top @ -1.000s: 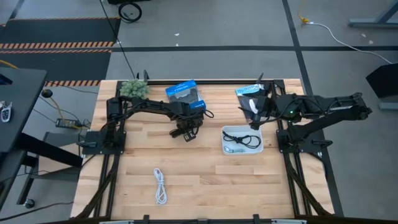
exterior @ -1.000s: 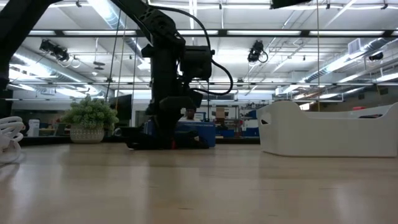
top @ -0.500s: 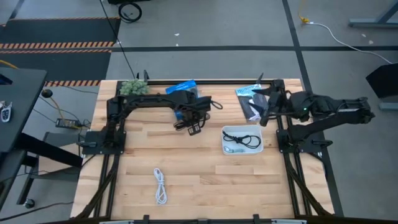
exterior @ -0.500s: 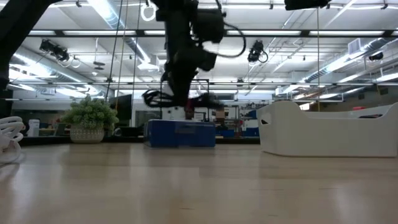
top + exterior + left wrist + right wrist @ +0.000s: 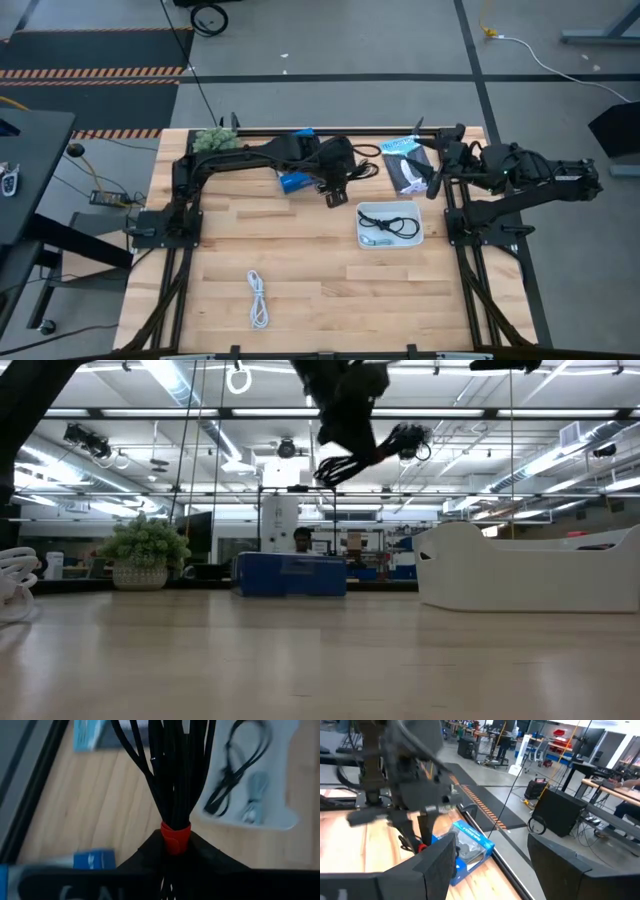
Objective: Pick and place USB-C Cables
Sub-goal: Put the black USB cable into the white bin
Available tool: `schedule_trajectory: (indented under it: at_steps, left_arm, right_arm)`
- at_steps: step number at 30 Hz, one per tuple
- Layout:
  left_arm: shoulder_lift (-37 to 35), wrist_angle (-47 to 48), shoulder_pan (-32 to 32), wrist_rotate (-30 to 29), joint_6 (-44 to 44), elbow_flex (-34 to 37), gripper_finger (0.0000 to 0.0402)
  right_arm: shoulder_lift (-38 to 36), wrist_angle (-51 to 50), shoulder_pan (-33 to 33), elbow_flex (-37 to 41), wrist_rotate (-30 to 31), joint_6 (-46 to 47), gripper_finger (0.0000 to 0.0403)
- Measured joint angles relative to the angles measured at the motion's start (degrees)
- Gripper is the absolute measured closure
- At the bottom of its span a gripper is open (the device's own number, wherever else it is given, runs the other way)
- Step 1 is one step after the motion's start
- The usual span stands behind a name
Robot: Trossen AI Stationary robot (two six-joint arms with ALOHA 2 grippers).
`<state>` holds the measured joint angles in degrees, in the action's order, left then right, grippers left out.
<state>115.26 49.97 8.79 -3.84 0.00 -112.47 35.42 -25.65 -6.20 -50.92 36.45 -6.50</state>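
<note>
My left gripper hangs above the table's far middle, shut on a black USB-C cable bundle with a red tie. The low view shows that cable high over the table. A white tray to the right holds a black cable and a pale one. A white cable lies on the wood near the front. My right gripper stands open at the far right, by the packet, with nothing between its fingers. My left gripper pinches the black bundle between its two fingers at the red tie, where the strands are gathered. The fingers slant downward. The loops fan out beyond the fingertips, and the whole bundle is lifted clear of the table.
A blue box lies under the left arm at the far side, with a potted plant at the far left. A black-and-white packet lies beside the right gripper. Bare wood spreads across the table's near half.
My left gripper has risen from the table beside the blue box and gone toward the right, tipping up as it went. The black cable has come up with it, from lying on the wood to hanging clear. My right gripper has drawn back toward the right edge.
</note>
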Motion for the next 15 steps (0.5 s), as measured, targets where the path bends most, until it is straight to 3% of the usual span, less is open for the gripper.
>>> schedule_trajectory:
  at_steps: [6,10,15]
  left_arm:
    - [-0.02,-1.4,-1.83,-0.86,3.71,-4.21,0.0336]
    - [-0.06,0.13,-2.3,-1.07,3.99,-7.04,0.0335]
    - [-0.02,0.68,-2.33,-1.58,4.4,-7.38,0.0334]
  right_arm:
    - [-0.02,-1.09,0.0,1.99,-0.02,0.55,0.0148]
    - [0.14,4.92,0.02,5.62,-0.26,-2.1,0.0148]
    - [0.61,12.31,0.02,7.16,-6.61,-3.72,0.0139]
